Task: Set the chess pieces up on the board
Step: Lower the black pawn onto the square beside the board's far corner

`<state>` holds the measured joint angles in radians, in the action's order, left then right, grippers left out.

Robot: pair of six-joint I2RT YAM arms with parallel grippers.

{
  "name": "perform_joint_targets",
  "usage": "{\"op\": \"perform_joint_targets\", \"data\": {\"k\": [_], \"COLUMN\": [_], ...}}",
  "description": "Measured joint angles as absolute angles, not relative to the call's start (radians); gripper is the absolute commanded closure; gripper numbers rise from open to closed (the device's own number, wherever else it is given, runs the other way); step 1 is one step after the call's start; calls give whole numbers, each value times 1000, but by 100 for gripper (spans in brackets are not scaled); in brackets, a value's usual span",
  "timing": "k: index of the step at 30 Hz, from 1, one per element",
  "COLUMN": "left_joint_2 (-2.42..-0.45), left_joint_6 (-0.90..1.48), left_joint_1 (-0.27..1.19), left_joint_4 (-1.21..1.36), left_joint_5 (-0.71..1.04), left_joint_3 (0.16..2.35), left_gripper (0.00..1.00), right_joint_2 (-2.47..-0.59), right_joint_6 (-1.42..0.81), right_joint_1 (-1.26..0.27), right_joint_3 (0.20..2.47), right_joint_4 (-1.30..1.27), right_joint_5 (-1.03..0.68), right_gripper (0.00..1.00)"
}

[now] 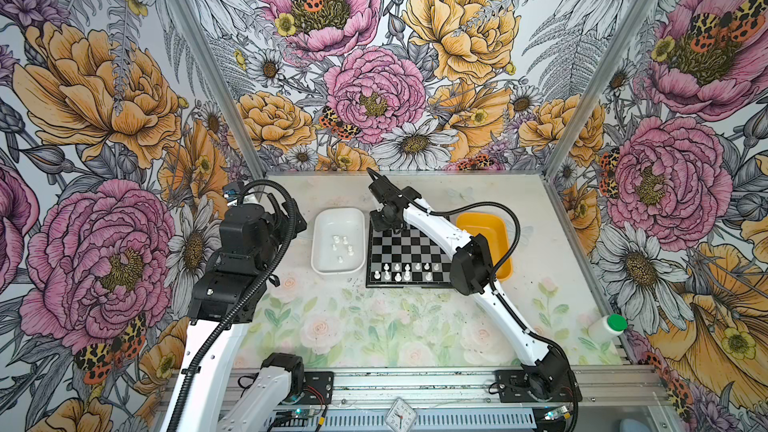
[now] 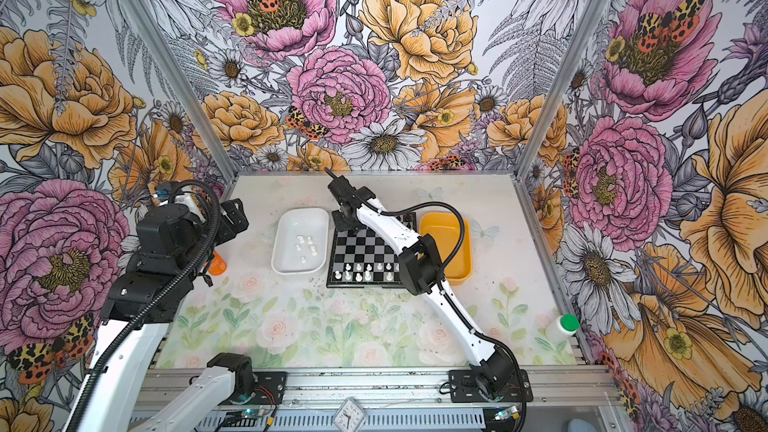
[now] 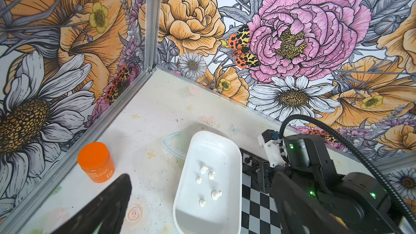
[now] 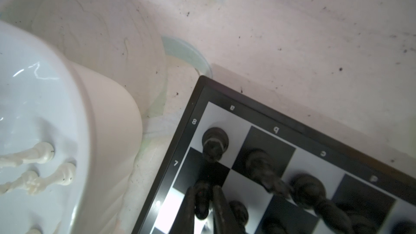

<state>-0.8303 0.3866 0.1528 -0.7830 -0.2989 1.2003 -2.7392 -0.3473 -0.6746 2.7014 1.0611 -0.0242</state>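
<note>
Black plastic sits between my right fingers (image 4: 219, 203): a black pawn (image 4: 202, 201), upright on the board (image 4: 180, 131), in the column along its rim, just beside the far corner nearest the white tray (image 4: 108, 109). My two fingers stand close on either side of the pawn with only a narrow gap between them. Whether they press it or merely flank it I cannot tell. On the corner square itself stands another black piece (image 4: 215, 140). More black pieces (image 4: 308, 190) stand on neighbouring squares of the far rows, blurred in the right wrist view.

In both top views my right arm reaches diagonally across the board to that far left corner. A group of white chessmen (image 1: 398, 273) stands upright on the two rows nearest my base, and the middle rows are bare checkers.

My left fingers (image 3: 108, 199) are spread wide and hang above the surface (image 3: 157, 109), just beside the white tray. Five white pieces (image 3: 208, 183) lie loose in that tray, which sits just beside the board's left edge. An orange jar (image 3: 95, 162) stands near the left wall, apart from the tray. The yellow tray (image 1: 484, 222) lies along the board's right side, partly behind my right arm. A white bottle with a green cap (image 1: 606, 328) sits at the right front of the surface.
</note>
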Motion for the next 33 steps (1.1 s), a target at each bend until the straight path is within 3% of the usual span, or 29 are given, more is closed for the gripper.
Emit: {"op": "perform_joint_targets", "data": {"k": [4, 26, 33], "left_joint_2": [-831, -867, -872], "left_joint_6": [387, 386, 383], "left_joint_1": [153, 153, 153], "left_joint_4": [-785, -785, -782], "left_joint_5": [-299, -299, -298], "left_joint_3": [1214, 1255, 1259], "left_gripper": [1, 1, 1], "right_joint_2": [-2742, -2744, -2744], "right_joint_6": [-348, -347, -346], "right_joint_1": [-673, -673, -672], "right_joint_3": [2701, 2701, 2701], "right_joint_4": [1061, 1047, 1034], "right_joint_5": [-25, -55, -57], "right_gripper": [72, 67, 60]}}
